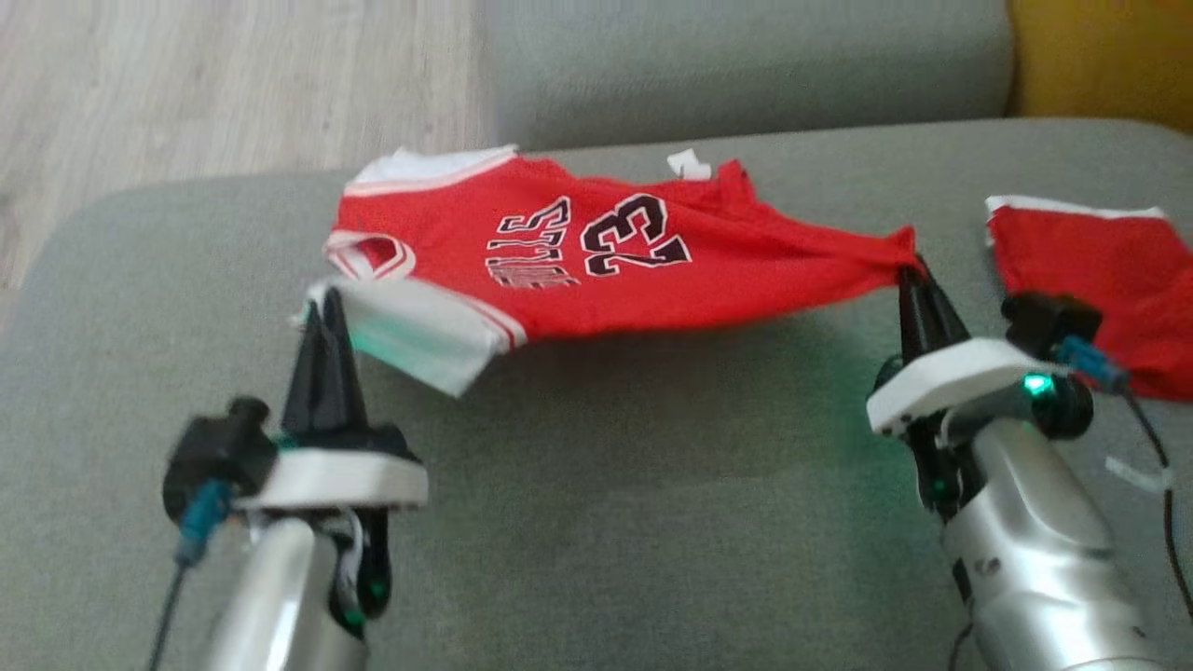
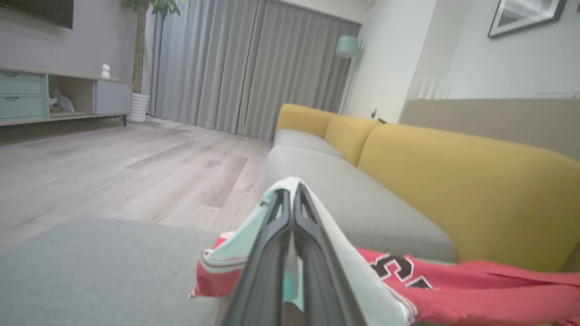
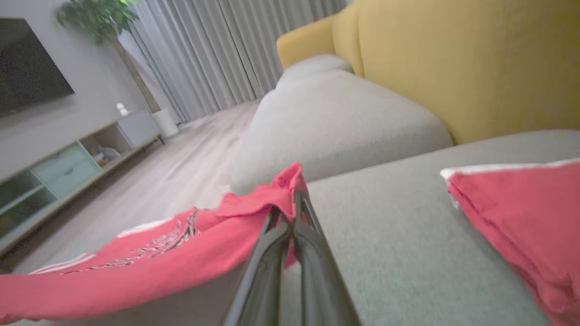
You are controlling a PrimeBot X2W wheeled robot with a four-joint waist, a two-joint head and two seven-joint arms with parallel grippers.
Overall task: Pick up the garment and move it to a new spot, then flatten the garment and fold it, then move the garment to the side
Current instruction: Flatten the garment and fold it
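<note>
The garment (image 1: 596, 252) is a red jersey with white trim and the number 23, stretched in the air just above the grey seat (image 1: 578, 522). My left gripper (image 1: 323, 312) is shut on its white-edged left corner, which drapes over the fingertips (image 2: 290, 203) in the left wrist view. At the right, my right gripper (image 1: 911, 272) is shut on a bunched red corner of the garment (image 3: 253, 203). The cloth sags slightly between the two grips.
A second red cloth with a white edge (image 1: 1100, 270) lies on the seat at the right, close beside my right arm. Yellow backrest cushions (image 2: 453, 181) rise behind. The seat's far edge drops to a wooden floor (image 1: 186, 84).
</note>
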